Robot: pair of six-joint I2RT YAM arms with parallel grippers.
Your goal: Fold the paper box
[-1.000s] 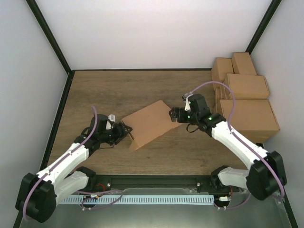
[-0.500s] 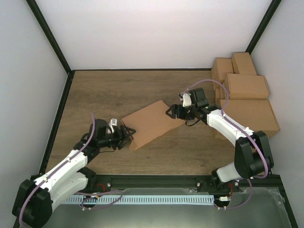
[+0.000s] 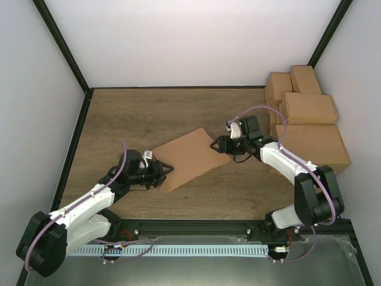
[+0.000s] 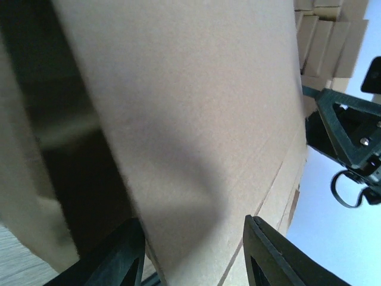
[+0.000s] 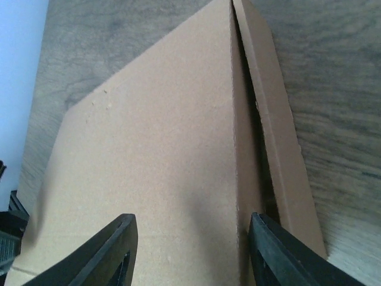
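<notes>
Centrally on the wooden table (image 3: 119,119), the paper box (image 3: 189,156) is seen lying at a slant, its long axis running from the near left to the far right. It is partly folded: a broad brown panel is raised like a sloping lid, and in the right wrist view a narrow side flap (image 5: 280,149) is seen lying beside that panel, parted from it by a dark slit.

The left gripper (image 3: 162,171) is placed at the box's near-left corner. In its wrist view the fingers (image 4: 128,253) are held a moderate way apart with the cardboard panel filling the gap between them. Whether the panel is pinched cannot be told.

The right gripper (image 3: 215,145) is set at the opposite, far-right end of the box. Its fingers (image 5: 116,253) are spread to a middling width, and the cardboard is seen to reach past both of them, so nothing is clamped between them.

A stack of finished brown cartons (image 3: 306,128) is kept at the far-right corner of the table, well apart from the box, against the right wall.
</notes>
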